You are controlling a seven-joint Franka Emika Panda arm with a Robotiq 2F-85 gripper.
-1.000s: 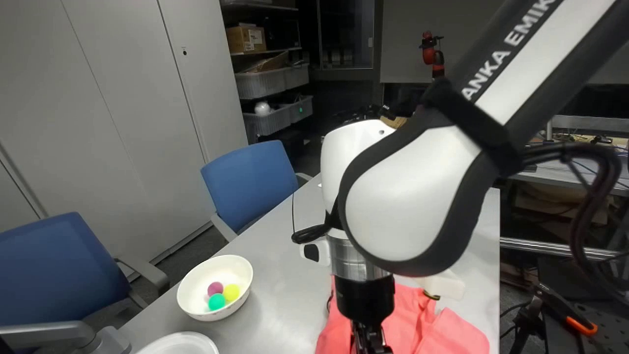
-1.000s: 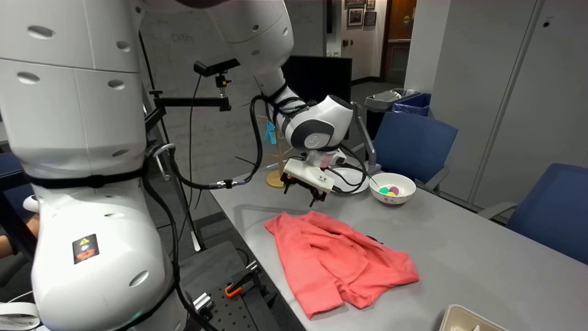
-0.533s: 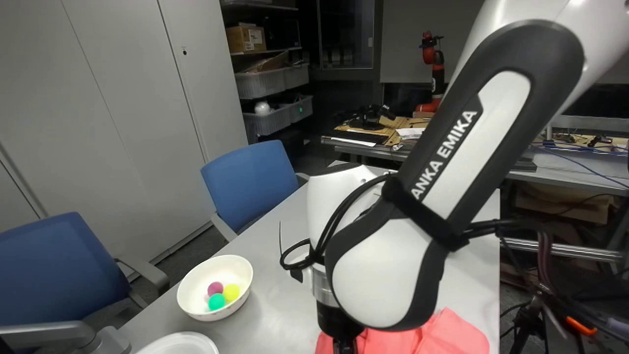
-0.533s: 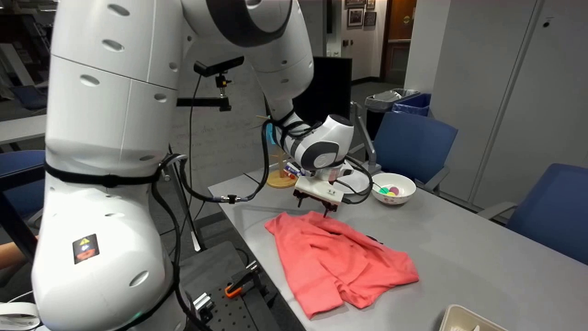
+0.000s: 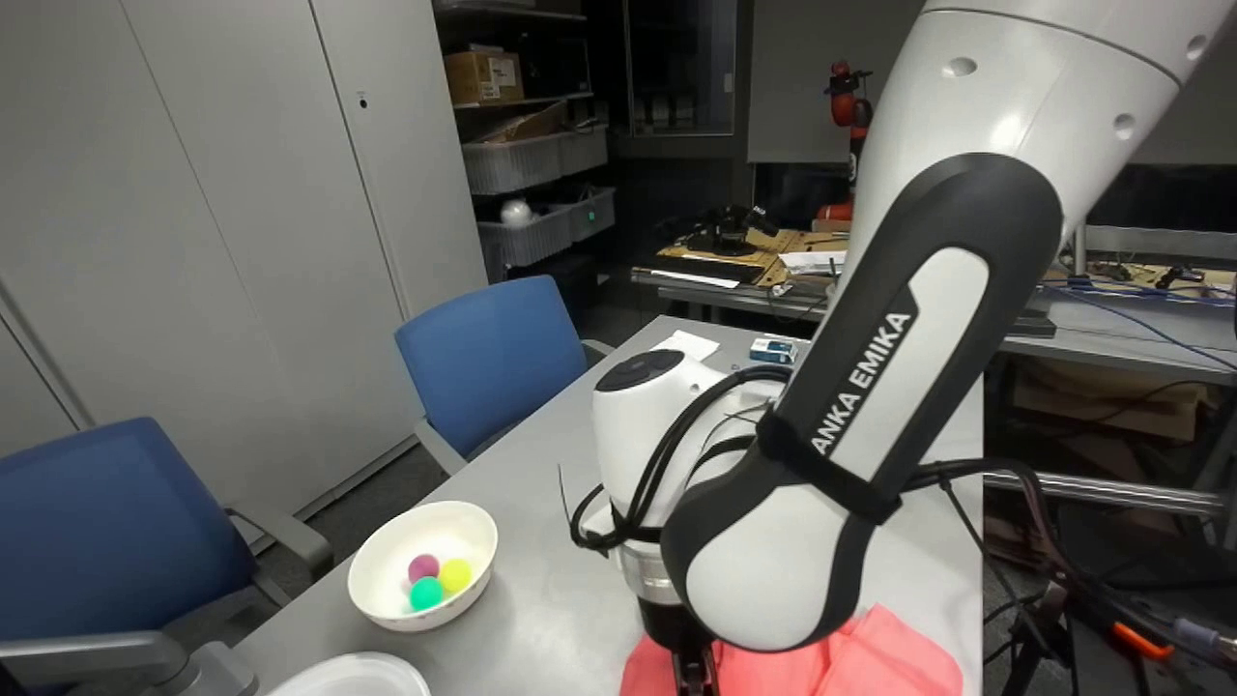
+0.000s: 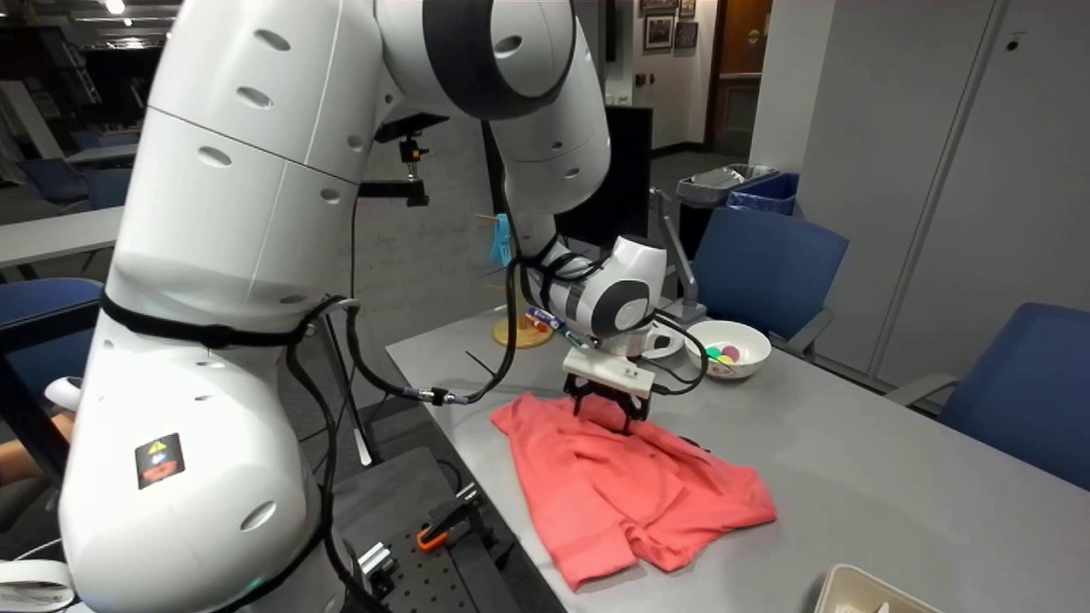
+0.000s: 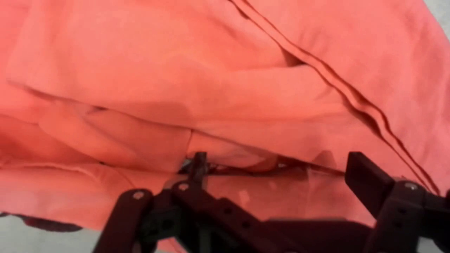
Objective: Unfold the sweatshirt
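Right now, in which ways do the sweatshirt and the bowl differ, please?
The sweatshirt is coral red; the bowl is mostly white. The sweatshirt lies rumpled, while the bowl stands upright, holding three balls. The sweatshirt covers much more of the grey table than the bowl does. Both rest on that table.

A red robot arm [image 5: 846, 109], shelved bins [image 5: 517, 166], a whiteboard [image 6: 430, 272] and office chairs [image 5: 493, 356] mark this as a robotics lab.
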